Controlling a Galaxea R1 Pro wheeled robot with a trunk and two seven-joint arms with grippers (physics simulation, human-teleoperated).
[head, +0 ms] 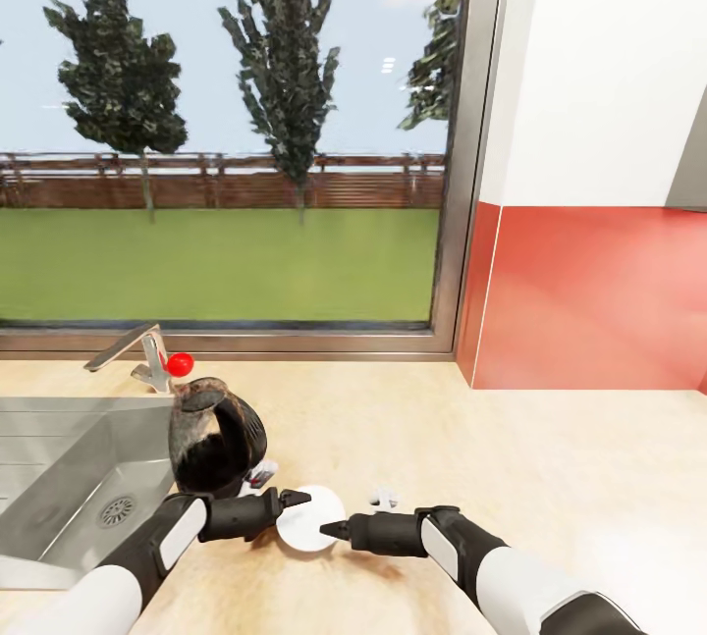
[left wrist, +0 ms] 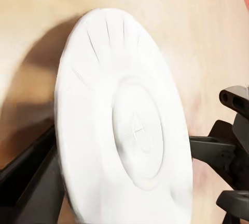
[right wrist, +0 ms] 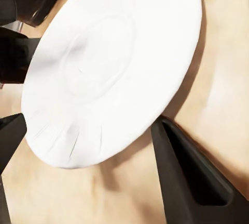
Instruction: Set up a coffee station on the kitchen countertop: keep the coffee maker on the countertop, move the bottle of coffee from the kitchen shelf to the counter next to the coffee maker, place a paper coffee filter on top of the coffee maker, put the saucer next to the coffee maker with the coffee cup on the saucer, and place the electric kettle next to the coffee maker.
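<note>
1. Two claws meet at the saucer (head: 306, 517), low in the frame just left of centre: our left claw (head: 291, 499) at its left edge, our right claw (head: 332, 528) at its right edge.
2. Left claw: we see its fingers (left wrist: 36, 182) standing on either side of the saucer (left wrist: 122, 125), but we cannot tell whether they pinch the rim.
3. Right claw: its fingers (right wrist: 192, 172) are spread apart, straddling the edge of the saucer (right wrist: 111, 68) without closing on it.
4. The kettle (head: 216, 439) stands just up-left of the saucer, beside the sink (head: 59, 478). A small white thing (head: 383, 495) lies on the desk (head: 550, 458) just right of the saucer; it is too small to name.
5. Risks, as we judge: with both claws crowding one thin plate, a push from either could slide or tip it; an edge-only pinch could slip; our left forearm passes close to the kettle and could knock it.
</note>
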